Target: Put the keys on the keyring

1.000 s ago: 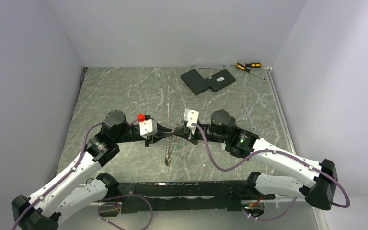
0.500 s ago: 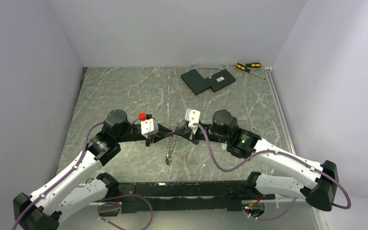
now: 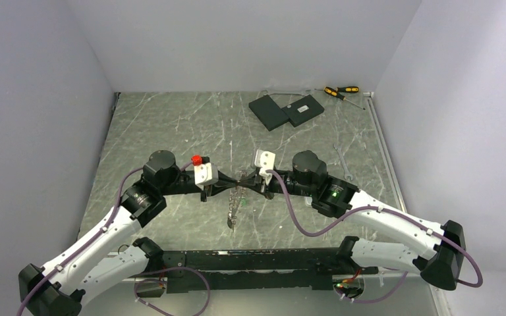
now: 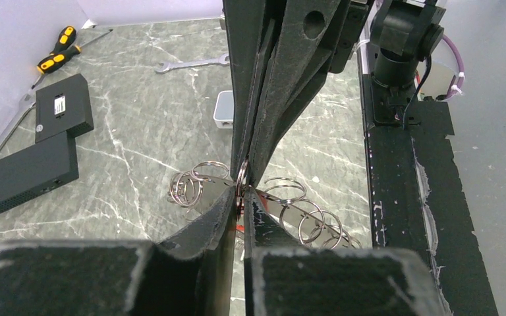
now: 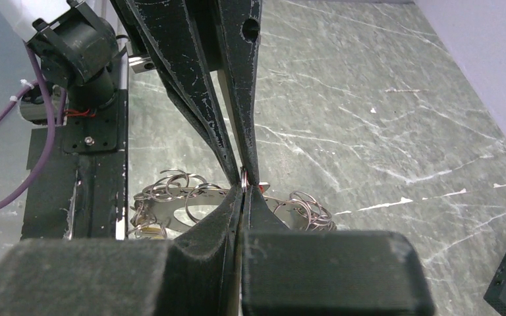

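My left gripper (image 3: 235, 179) and right gripper (image 3: 243, 179) meet tip to tip above the middle of the table. Both are shut on the same small silver split ring (image 4: 240, 179), which also shows in the right wrist view (image 5: 244, 176). Below it hangs the keyring (image 3: 235, 203), a flat grey metal plate (image 4: 294, 212) with several wire rings round its rim (image 5: 171, 199). A red key head (image 4: 239, 228) shows just under the left fingertips and beside the right fingertips (image 5: 265, 189). A yellowish key (image 5: 146, 229) lies among the rings. Other keys are hidden.
Two flat black slabs (image 3: 268, 112) (image 3: 305, 109) and two yellow-and-black screwdrivers (image 3: 341, 91) lie at the back right. A wrench (image 3: 344, 164) lies behind the right arm. A small white box (image 4: 224, 108) sits on the table. The black base rail (image 3: 250, 260) runs along the near edge.
Both arms have shifted slightly to the right, still pinched together on the small ring. The hanging keyring has barely moved.
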{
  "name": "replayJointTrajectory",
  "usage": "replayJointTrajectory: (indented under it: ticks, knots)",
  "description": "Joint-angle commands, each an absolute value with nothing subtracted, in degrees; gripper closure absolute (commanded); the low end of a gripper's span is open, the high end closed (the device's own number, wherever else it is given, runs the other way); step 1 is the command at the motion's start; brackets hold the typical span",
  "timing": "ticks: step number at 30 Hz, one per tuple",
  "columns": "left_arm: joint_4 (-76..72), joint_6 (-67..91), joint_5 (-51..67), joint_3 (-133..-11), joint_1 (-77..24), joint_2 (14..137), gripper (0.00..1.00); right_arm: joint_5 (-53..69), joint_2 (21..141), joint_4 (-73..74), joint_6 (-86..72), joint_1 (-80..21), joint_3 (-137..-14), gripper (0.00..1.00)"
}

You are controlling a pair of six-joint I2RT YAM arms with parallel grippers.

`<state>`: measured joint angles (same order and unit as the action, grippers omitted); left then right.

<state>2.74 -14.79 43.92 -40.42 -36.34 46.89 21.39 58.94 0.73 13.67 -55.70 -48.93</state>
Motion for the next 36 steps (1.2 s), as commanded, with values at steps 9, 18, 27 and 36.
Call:
replayJointTrajectory:
  ticks: [9, 18, 27, 36]
  knots:
    - [1.0, -14.7, 45.0, -41.2, -36.1, 46.7, 1.00, 23.5, 59.4, -2.4, 13.7, -55.9, -52.5, 1.00]
    - [4.3, -16.2, 43.5, -42.5, -36.1, 47.9, 1.00, 23.8, 62.4, 9.8, 18.9, -55.9, -56.1, 0.70]
    - [5.1, -16.7, 43.4, -42.8, -36.1, 48.3, 1.00, 23.4, 65.7, 19.6, 23.3, -55.9, -61.8, 0.67]
    - [5.9, -17.1, 43.6, -43.2, -36.1, 48.8, 1.00, 23.6, 69.9, 22.3, 24.3, -55.9, -66.4, 0.69]
